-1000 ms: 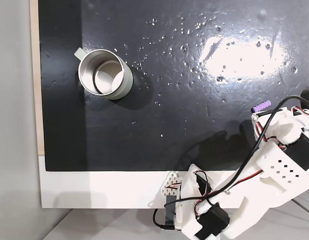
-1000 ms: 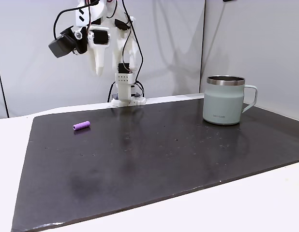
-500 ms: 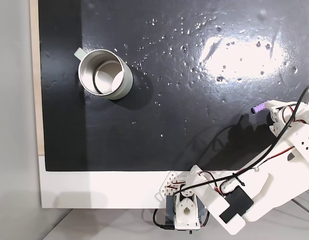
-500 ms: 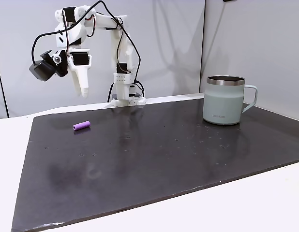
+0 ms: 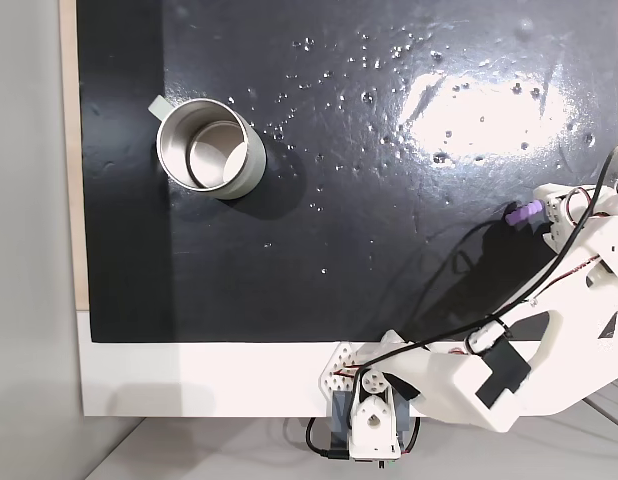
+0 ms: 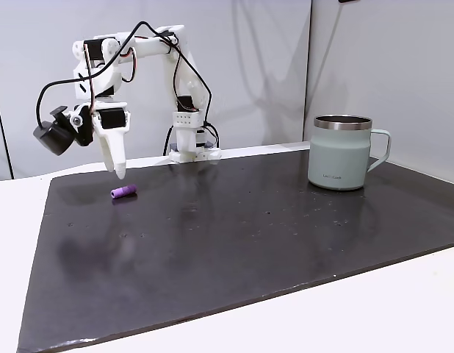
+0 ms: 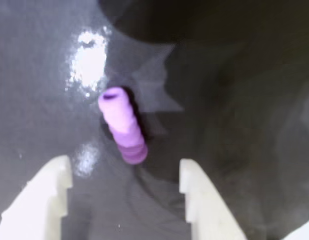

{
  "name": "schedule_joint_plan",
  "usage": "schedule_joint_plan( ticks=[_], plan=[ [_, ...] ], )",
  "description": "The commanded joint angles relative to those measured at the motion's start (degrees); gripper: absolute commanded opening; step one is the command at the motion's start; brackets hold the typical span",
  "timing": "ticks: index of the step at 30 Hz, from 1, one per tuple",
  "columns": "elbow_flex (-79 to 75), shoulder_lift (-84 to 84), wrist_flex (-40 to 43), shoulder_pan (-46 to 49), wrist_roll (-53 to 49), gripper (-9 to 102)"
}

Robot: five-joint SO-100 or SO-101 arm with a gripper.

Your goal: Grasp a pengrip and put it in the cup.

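Your gripper (image 7: pixel 125 172) comes in from the bottom of the wrist view with its two white fingers (image 7: pixel 49 192) spread apart, nothing between them. Just past the tips lies the pengrip (image 7: pixel 123 125), flat on the dark mat (image 7: pixel 234 100), its open end pointing away from you and slightly left, its near end in line with the gap between the fingers. It's a bit blurred, but you can make out the ribbing on the purple tube.

In the low fixed view, your gripper (image 6: pixel 118 170) hangs tip-down above the mat (image 6: pixel 249 235), just behind and left of the pengrip (image 6: pixel 123 192), not touching it. The black camera module (image 6: pixel 52 137) sticks out to the left of the wrist, and the white arm (image 6: pixel 150 51) arches back to its base (image 6: pixel 190 140) at the far edge of the mat.

From above, you see the pengrip (image 5: pixel 523 213) near the mat's right edge, partly covered by the arm's white head (image 5: pixel 589 225).

Farthest off is the cup (image 6: pixel 343 153), upright on the right side of the low fixed view, handle to the right, well apart from the pengrip. In the top-down view the cup (image 5: pixel 209 148) stands at upper left, mouth open, shiny bottom showing.
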Motion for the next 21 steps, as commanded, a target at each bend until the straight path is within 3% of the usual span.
schedule_joint_plan(
  ticks=[1, 11, 21],
  plan=[
    [-4.7, -1.3, -2.3, -0.8, -0.5, 28],
    [-5.2, -7.0, -5.5, -2.9, -0.6, 26],
    [-5.2, -8.1, -5.5, -3.5, -0.3, 14]
  ],
)
